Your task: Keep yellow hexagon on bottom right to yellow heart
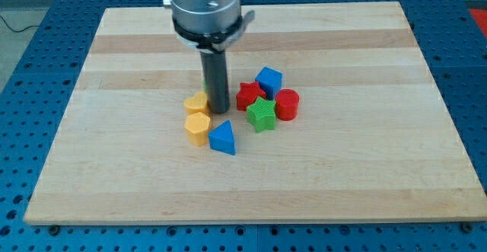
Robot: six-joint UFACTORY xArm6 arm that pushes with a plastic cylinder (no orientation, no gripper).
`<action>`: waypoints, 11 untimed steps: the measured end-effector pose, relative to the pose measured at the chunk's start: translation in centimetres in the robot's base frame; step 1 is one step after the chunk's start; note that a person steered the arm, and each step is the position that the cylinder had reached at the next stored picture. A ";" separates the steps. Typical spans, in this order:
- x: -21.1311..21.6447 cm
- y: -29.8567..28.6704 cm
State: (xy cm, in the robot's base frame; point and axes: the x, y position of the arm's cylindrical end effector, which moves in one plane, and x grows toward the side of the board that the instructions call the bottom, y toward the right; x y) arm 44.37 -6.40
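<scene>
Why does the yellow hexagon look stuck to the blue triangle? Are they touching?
Touching, it seems. In the camera view the yellow hexagon and the blue triangle meet side by side with no board showing between them. My tip stands just behind them, beside the yellow heart.

one camera looks down at a slant from the board's [91, 92] near edge, framing nearly all of it.

Yellow hexagon [197, 128] flat — just below yellow heart [195, 103].
</scene>
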 end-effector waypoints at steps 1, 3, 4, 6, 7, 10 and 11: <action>-0.2 -2.4; -0.5 -10.6; -0.5 -13.6; 0.0 -3.7; 1.8 -0.8; 2.4 2.4; 4.0 3.9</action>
